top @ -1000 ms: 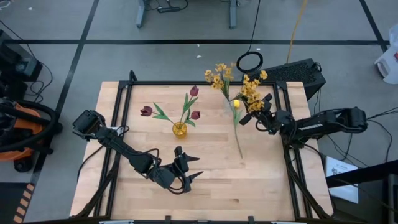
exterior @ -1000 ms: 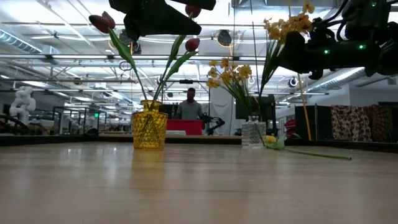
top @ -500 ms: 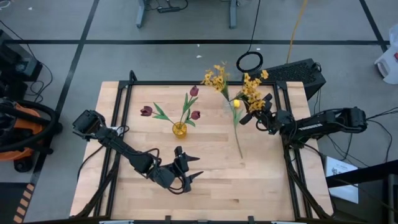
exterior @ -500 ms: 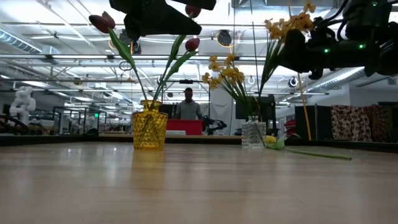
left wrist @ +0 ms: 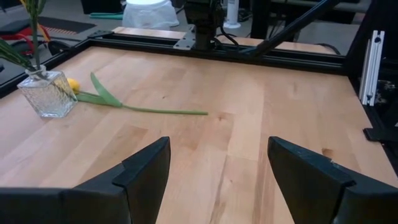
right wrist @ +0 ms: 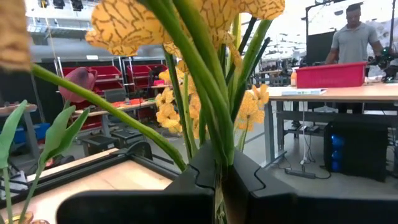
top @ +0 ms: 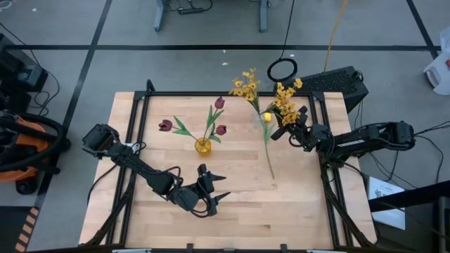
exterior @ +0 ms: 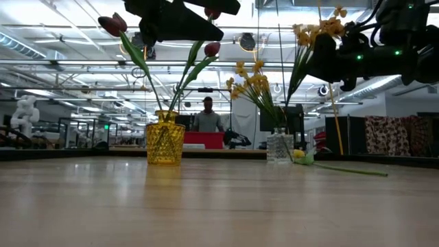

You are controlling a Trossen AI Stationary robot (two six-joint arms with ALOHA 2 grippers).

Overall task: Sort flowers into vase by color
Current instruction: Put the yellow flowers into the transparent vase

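1. Over on the worktop [top: 239, 190], a yellow vase [top: 202, 147] stands near the middle and holds three dark red tulips [top: 220, 129], their green stems fanning up and outward from its mouth.
2. Well apart from it, toward the right arm's side, a clear glass vase [exterior: 279, 148] holds a spray of small yellow blossoms [top: 244, 85].
3. That spray leans from the glass vase toward the far edge of the worktop and a little toward the left arm's side; from table height it tilts toward the yellow vase.
4. Compared with a second ago, the spray in the glass vase has swung slightly, its blossoms now bunched a touch closer together; the tulips and the lying flower have not shifted.
5. A single yellow tulip [top: 266, 117] lies flat on the worktop, its head just beside the glass vase and its long stem [top: 270, 154] running toward the near edge.
6. The right tool [top: 285, 127] is clenched on the stems of a second yellow spray [top: 285, 102], holding it up above the worktop just beside the glass vase, blossoms toward the far edge, stems roughly upright in the low view.
7. The left tool [top: 219, 188] hovers near the front of the worktop with its fingers [left wrist: 146, 168] spread wide and nothing between them, pointing toward the right arm's side.
8. Neither arm has visibly moved over the last second.
9. Beyond the table a person [right wrist: 355, 37] stands at a bench with a red bin [right wrist: 329, 74].
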